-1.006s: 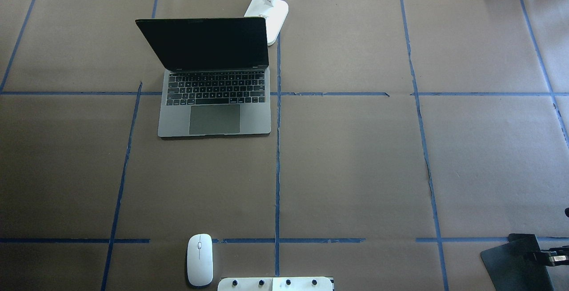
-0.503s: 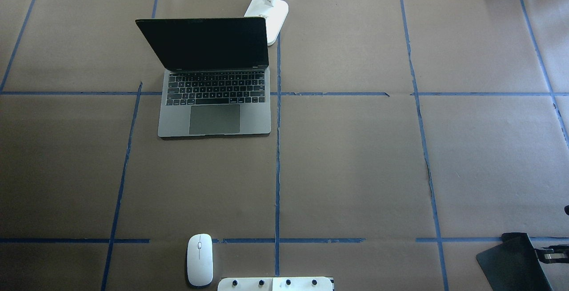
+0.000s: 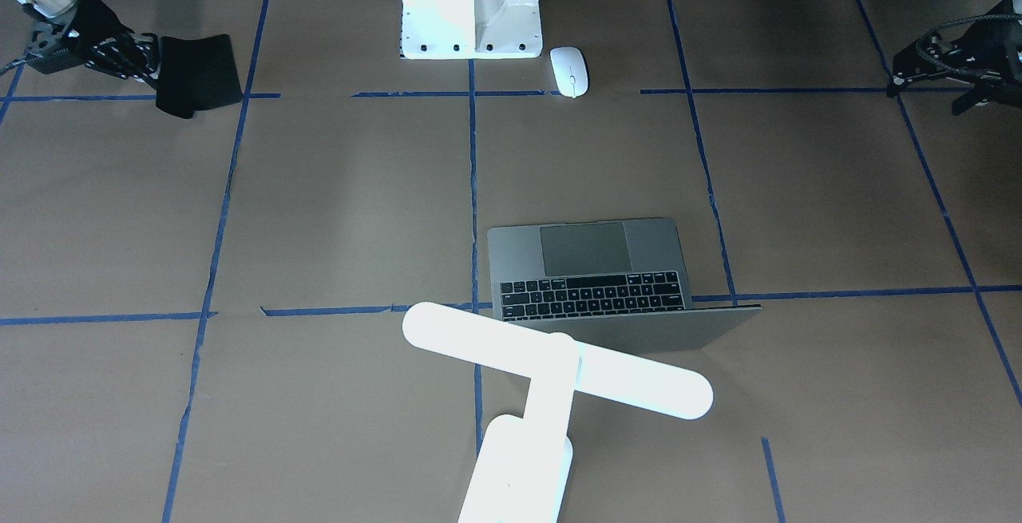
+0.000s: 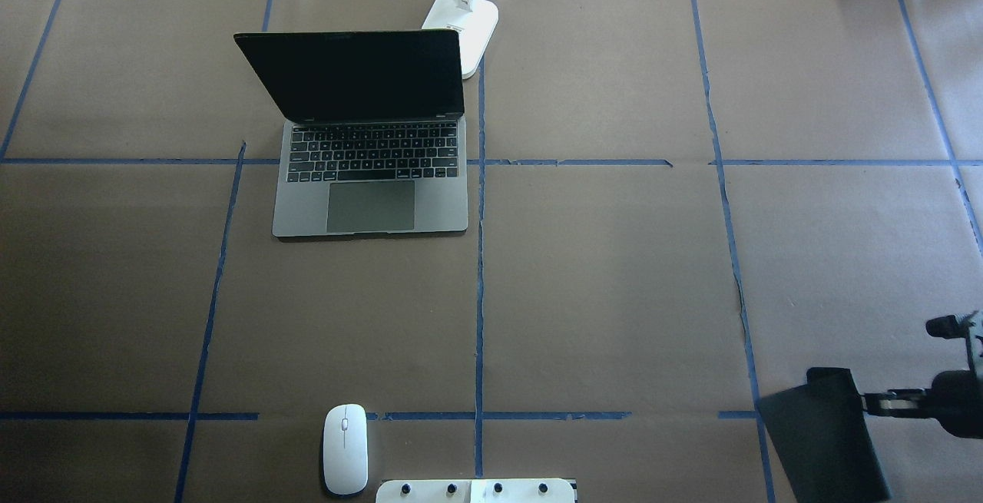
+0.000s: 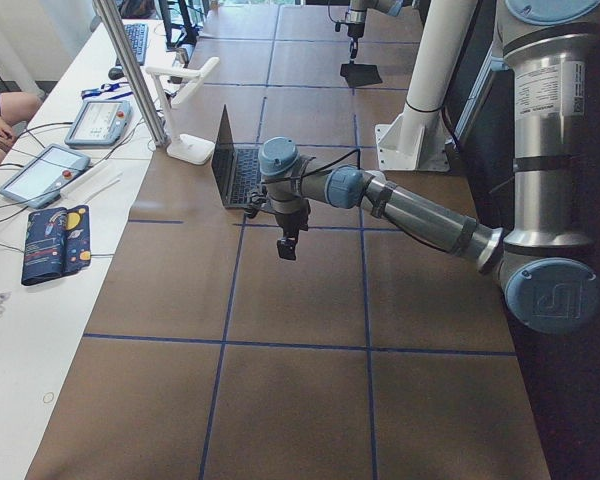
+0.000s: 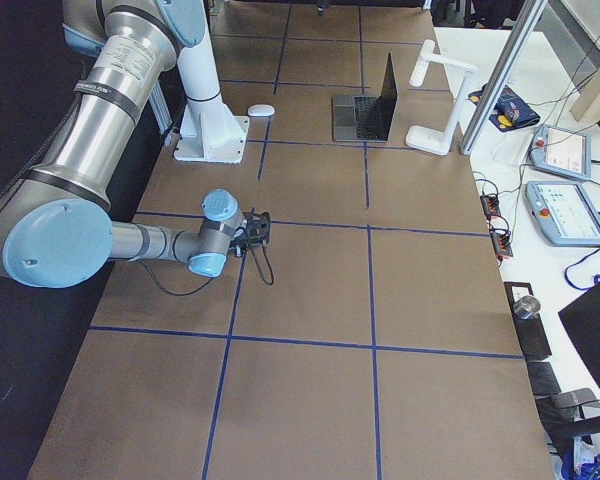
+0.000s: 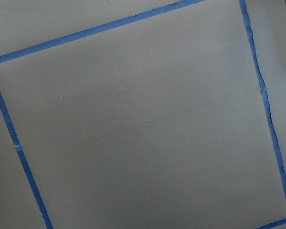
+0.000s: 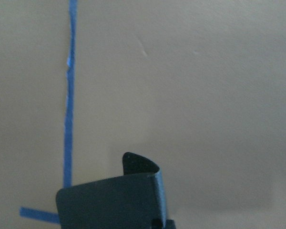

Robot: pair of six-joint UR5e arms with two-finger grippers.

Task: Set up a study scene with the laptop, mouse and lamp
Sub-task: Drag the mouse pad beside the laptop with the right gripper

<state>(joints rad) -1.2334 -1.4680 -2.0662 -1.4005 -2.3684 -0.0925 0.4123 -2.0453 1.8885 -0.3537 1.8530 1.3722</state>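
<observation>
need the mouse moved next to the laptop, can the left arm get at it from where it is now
Probably yes. The left gripper hangs empty above the table, and nothing stands between it and the mouse, which lies in the open beside the white pedestal.

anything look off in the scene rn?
The black mat, pinched by its edge in the right gripper, is bent, with one corner curling over in the right wrist view. The mouse lies beside the white pedestal, well apart from the laptop.
</observation>
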